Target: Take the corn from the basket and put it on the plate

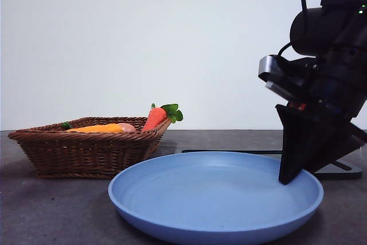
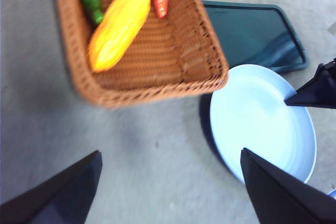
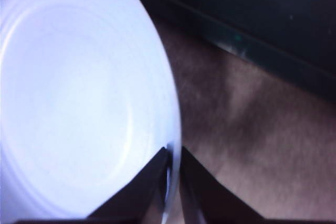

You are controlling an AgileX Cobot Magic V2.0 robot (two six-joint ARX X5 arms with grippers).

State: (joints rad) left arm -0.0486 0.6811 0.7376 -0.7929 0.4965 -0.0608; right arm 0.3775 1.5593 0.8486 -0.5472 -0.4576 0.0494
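Barely begun: corn (image 2: 118, 27) lies in basket (image 2: 157, 90), untouched. Left hand (image 2: 170, 187) hovers apart above surface (image 2: 79, 129). Right hand (image 3: 171, 179) pinches plate (image 3: 79, 93) rim. Pick and placement remain.

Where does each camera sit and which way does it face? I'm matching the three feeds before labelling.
Front view: low at table height, looking level across the plate to the basket; the right gripper comes in from above.
Left wrist view: high, looking down on the corn in the basket; its own open jaws show.
Right wrist view: close over the plate rim, jaws pinching it.
Shared: all three show the plate; front and left wrist views show the basket and the right gripper.
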